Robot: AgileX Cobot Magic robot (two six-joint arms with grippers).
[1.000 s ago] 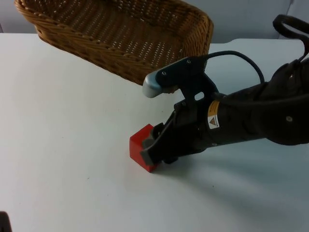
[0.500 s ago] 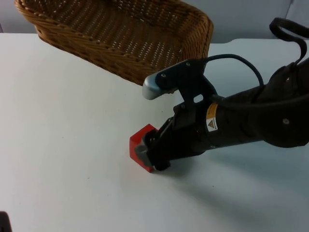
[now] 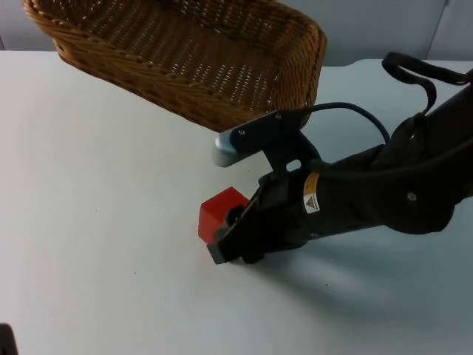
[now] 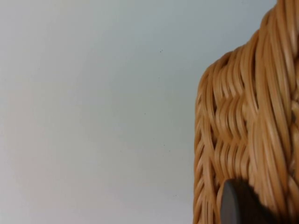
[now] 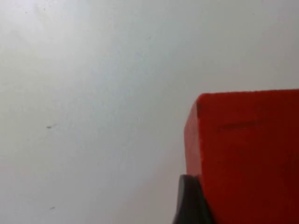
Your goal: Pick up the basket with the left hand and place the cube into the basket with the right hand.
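Basket (image 3: 192, 59) lifted by left end effector, fingertip (image 4: 238, 205) on rim. Right end effector (image 3: 228, 240) clamps cube (image 3: 220, 213) on counter (image 3: 96, 222); lift, drop remain.

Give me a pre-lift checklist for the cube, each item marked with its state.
1. Right gripper at the red cube on the white table: ok.
2. A fingertip against the cube's side: ok.
3. Firm grip on the cube: cannot tell.
4. Wicker basket raised off the table: ok.
5. Left gripper at the basket's rim: ok; its grip: cannot tell.
6. Basket's opening facing up, nothing in it: ok.
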